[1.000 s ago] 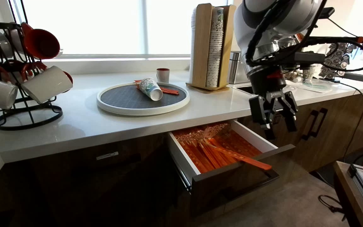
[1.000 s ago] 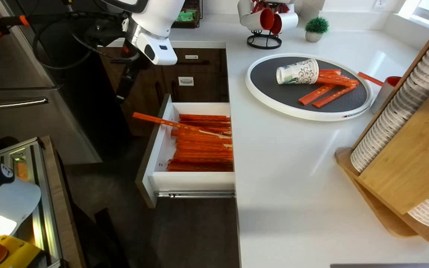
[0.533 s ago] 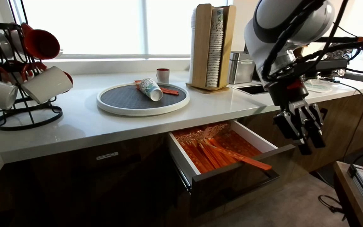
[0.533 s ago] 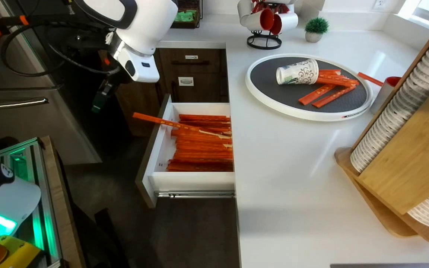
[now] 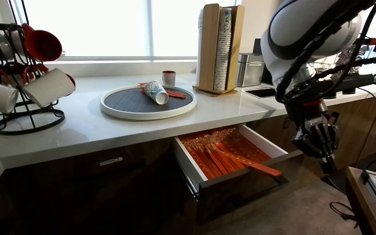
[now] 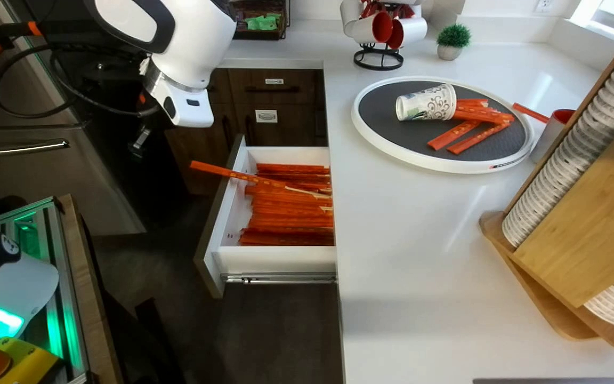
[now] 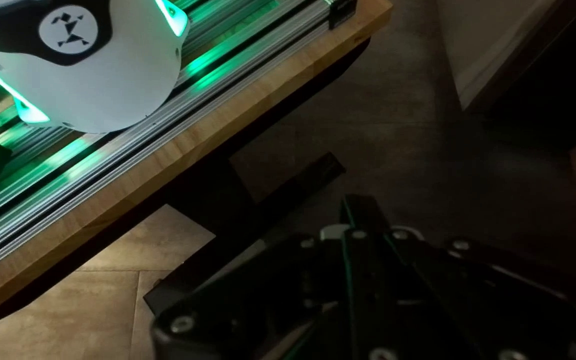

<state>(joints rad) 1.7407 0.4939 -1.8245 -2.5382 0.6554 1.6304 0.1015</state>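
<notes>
My gripper [image 5: 329, 165] hangs in the air in front of the open drawer [image 6: 275, 261], off to its far side in an exterior view. Its fingers are pressed together with nothing between them; in the wrist view the gripper [image 7: 363, 212] points at dark floor. Orange paper packets of chopsticks [image 6: 288, 218] fill the drawer. A single packet [image 5: 256, 164] lies slantwise on top, its end jutting over the drawer front. On the counter a round grey tray with a white rim [image 5: 148, 116] bears a paper cup [image 5: 156, 92] on its side and several more orange packets [image 6: 469, 130].
A wooden cup dispenser [image 5: 207, 49] stands near the tray, beside a small red-lined cup [image 5: 168, 78]. Mugs hang on a black rack [image 5: 29, 120]. In the wrist view the robot base [image 7: 118, 90] sits on a wood-edged cart [image 7: 183, 150].
My gripper has moved away from the drawer and lower, toward the cart. Its fingers have gone from wide apart to together. Drawer, packets, tray and cup are unchanged; the base light turned green.
</notes>
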